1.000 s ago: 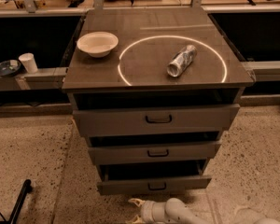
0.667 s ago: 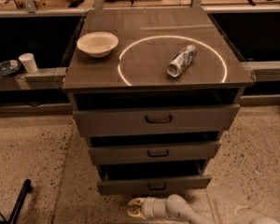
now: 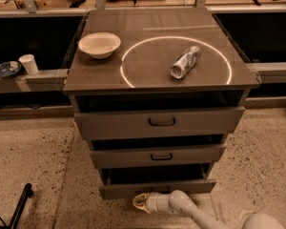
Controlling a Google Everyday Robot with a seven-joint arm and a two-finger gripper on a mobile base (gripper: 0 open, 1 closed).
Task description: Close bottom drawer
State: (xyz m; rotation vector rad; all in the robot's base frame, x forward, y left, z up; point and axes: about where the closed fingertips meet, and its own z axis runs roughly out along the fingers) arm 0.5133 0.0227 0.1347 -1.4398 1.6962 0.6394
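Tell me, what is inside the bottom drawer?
The bottom drawer is open, showing only a dark gap; the middle drawer above covers the rest, so its contents cannot be seen. The hand sits low, just in front.

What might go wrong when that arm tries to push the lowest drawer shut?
1. The gripper sits very low, by the lower edge of the bottom drawer and left of its centre. A push from there might slip under the front or skew the drawer so that it jams.
2. The can lies on its side on the cabinet top. A hard bump could set it rolling.
3. The bowl stands near the left edge and might shift.
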